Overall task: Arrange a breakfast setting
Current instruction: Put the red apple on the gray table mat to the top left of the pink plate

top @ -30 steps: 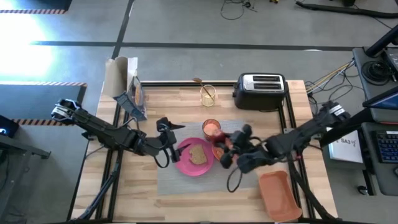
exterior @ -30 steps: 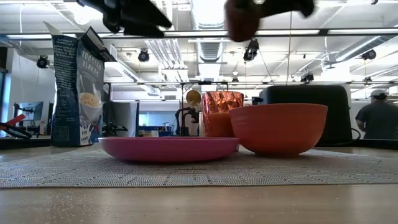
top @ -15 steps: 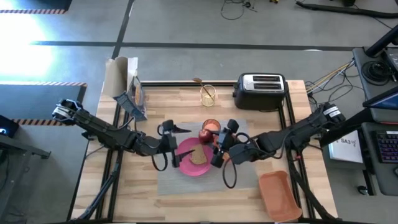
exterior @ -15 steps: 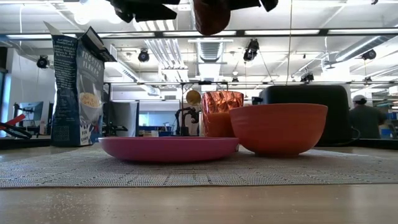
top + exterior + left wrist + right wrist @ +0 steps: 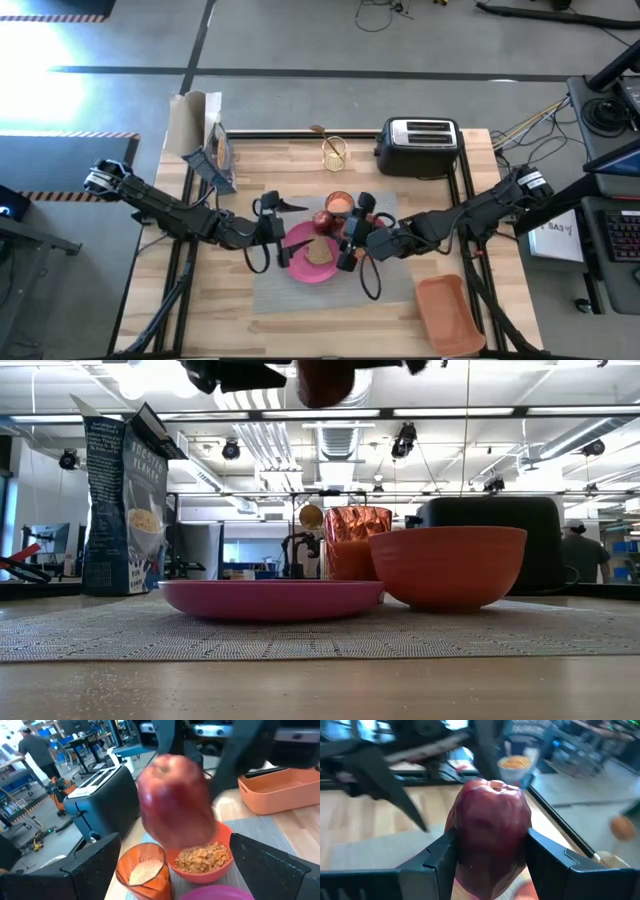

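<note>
Two claws — right claw point(image 5: 490, 857) clamped around red apple point(image 5: 490, 827), left claw point(image 5: 165, 865) wide, empty.

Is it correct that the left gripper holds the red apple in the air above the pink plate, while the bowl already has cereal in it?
Not quite: the right gripper holds the red apple, not the left; the right wrist view shows its fingers clamped on it. The left gripper is open and empty. The apple is above the pink plate, and the bowl has cereal.
</note>
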Controlling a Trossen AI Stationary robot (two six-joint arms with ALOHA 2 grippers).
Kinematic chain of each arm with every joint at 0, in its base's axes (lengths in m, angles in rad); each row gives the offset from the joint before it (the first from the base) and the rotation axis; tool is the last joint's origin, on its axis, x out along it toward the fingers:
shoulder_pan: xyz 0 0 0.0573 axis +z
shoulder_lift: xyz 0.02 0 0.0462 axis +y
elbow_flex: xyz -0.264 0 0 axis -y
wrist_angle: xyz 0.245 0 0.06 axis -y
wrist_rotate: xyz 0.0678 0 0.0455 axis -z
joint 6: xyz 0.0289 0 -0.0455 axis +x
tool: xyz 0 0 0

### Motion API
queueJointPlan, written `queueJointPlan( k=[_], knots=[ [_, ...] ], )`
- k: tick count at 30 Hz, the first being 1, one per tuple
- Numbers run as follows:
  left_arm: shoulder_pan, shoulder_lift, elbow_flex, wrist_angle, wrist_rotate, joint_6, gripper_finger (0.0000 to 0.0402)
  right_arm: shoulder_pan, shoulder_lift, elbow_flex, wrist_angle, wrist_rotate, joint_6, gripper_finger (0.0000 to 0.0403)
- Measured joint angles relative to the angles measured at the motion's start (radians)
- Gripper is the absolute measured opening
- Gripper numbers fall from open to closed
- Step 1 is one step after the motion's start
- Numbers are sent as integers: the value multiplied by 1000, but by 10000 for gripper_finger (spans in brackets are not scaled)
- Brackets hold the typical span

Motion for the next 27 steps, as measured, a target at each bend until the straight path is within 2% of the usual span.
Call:
queueJointPlan(
  k=[3,7,10,15,21,27],
  knots=[
    [0,0,0,16,6,19,357,0,21,0,80,-41,-87,185],
    [0,0,0,52,34,58,357,-4,44,5,118,-56,-162,185],
    [6,0,0,67,75,82,357,-5,56,5,145,-104,-204,185],
    [25,4,0,74,140,57,357,-5,55,5,180,-124,-241,185],
    [25,17,0,71,143,43,357,-5,46,29,186,-127,-260,185],
    [25,17,0,72,148,43,357,-5,46,45,185,-180,-258,185]
  ],
)
